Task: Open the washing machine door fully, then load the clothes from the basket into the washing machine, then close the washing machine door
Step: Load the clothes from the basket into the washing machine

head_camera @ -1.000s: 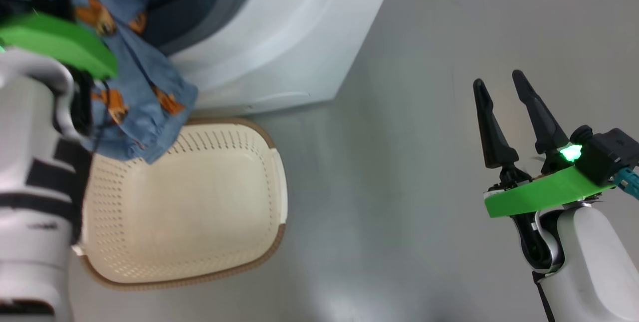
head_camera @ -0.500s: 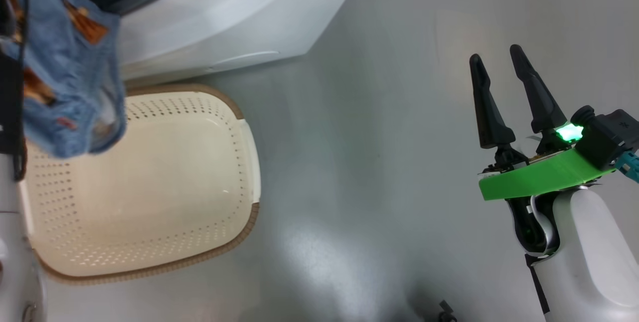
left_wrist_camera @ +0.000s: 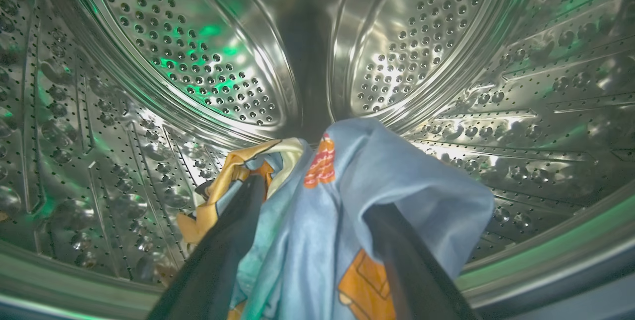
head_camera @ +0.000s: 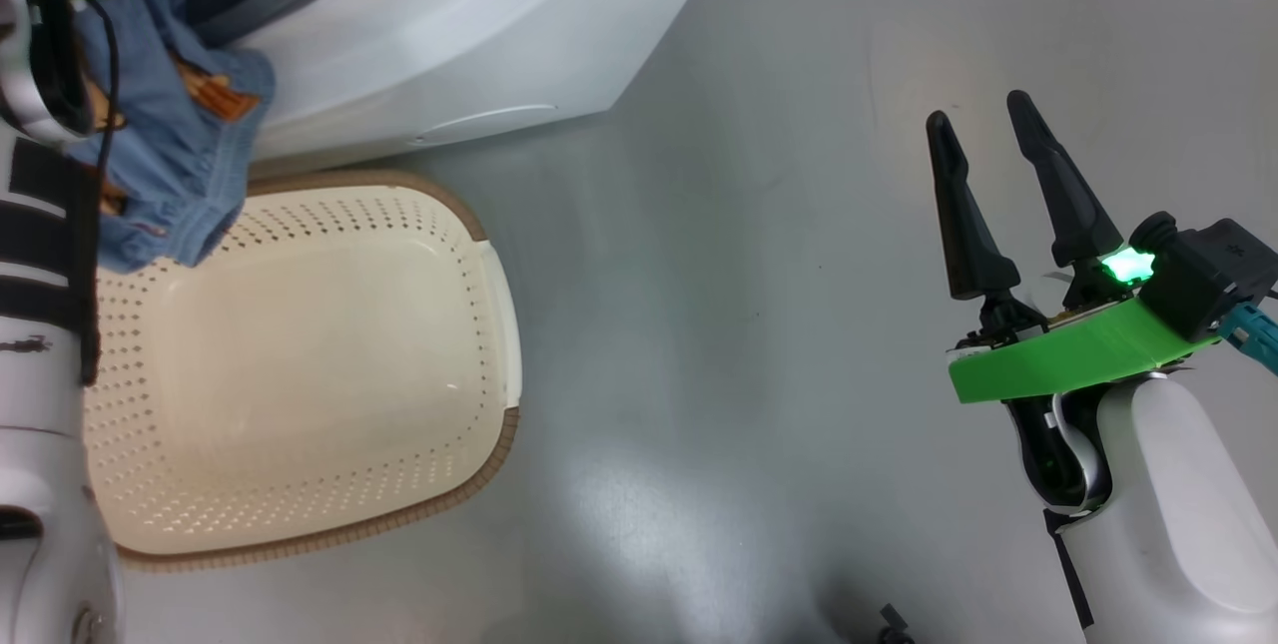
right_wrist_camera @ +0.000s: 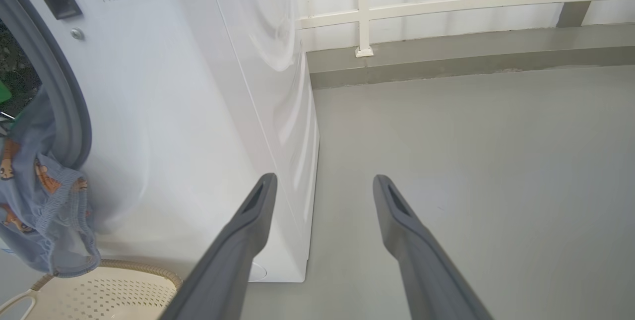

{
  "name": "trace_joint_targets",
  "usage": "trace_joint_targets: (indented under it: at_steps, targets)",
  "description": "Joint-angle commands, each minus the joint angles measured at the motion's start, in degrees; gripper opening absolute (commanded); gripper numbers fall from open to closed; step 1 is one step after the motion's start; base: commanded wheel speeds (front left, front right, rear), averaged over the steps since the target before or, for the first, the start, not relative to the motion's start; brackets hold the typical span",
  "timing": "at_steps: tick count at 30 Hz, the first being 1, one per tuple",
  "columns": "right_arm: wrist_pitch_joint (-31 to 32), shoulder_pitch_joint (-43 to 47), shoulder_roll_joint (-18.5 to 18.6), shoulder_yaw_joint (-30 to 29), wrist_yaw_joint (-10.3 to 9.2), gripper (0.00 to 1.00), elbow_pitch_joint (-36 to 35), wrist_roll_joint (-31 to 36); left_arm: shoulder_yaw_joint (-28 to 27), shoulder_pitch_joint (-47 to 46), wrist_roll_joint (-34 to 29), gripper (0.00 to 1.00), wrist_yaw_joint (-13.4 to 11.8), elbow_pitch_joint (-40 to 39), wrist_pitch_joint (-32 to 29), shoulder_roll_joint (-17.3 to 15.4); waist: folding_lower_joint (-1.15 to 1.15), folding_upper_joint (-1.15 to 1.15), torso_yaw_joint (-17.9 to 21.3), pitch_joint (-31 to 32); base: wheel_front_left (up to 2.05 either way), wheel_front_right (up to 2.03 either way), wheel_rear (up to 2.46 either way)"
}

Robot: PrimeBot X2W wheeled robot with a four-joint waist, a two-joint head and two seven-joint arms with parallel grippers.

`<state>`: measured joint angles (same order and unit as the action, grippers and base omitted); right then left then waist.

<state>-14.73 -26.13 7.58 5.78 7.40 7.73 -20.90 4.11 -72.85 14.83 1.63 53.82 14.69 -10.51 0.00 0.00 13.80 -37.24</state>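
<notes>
Inside shiny perforated steel drum (left_wrist_camera: 198,62) of big white boxy washing machine (head_camera: 479,25): left pincer (left_wrist_camera: 317,188), fingers spread, light blue garment (left_wrist_camera: 407,181) with orange-brown cartoon prints draped over and between them. Below that pincer, cream-white perforated plastic basket (head_camera: 504,324). Well to the right, right pincer (head_camera: 978,115), fingers apart, gripping nothing, beside machine's side wall.

Soft, even daylight fills the head view, with a pale glare patch on the floor (head_camera: 639,514) at lower middle and a green lamp (head_camera: 1128,267) glowing at the right. Inside the drum (left_wrist_camera: 149,62) it is dimmer, the steel glinting white with green tints, its lines bowed at the edges, and the left hand (left_wrist_camera: 315,193) is a dark blur at the bottom. The right wrist view is bright, the washing machine (right_wrist_camera: 198,87) washed out with sheen
</notes>
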Motion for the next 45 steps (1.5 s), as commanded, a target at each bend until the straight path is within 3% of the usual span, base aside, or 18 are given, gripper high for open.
trace_joint_targets:
  at_steps: [1,20,45]
  targets:
    - [-0.27,0.11,0.34,1.25,0.09,1.00,-1.14,0.33,-0.66,-0.91,-0.64,1.00,0.44,-0.80,0.30,-1.94,0.00,0.00,-0.45,0.45,0.00,0.00,0.00]
    - [-0.27,1.14,0.56,1.02,0.09,1.00,-0.12,0.34,-3.34,9.43,-0.92,1.00,4.24,-7.22,0.30,-0.05,0.00,0.00,-3.58,5.33,0.00,0.00,0.00]
    - [-0.27,3.87,1.44,-0.13,0.09,1.00,0.37,0.43,-6.36,38.89,-0.53,1.00,5.67,-31.34,0.30,3.14,0.00,0.00,-7.47,12.40,0.00,0.00,0.00]
